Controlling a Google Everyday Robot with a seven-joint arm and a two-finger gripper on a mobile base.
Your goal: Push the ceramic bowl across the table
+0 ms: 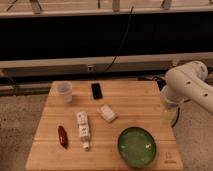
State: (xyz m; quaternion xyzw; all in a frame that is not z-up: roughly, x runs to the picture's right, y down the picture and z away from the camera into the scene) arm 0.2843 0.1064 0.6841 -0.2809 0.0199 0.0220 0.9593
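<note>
Dark panelling with pale rails backs the square wooden table [135,102], which stands on a speckled floor. Six things lie on it, one of each. One ceramic bowl [137,146], green and upright, sits near the front right corner, just beside the small logo [170,161]. One translucent cup [64,91] and one flat black object [96,90] stand at the back. One white packet [107,113] lies mid-table, with one white bottle [83,129] and one red item [62,136] front left. One white arm [187,85] bends over the right edge. Beneath it hangs what seems to be the gripper [173,117], apart from the bowl; whether it is clenched or released cannot be told.
</note>
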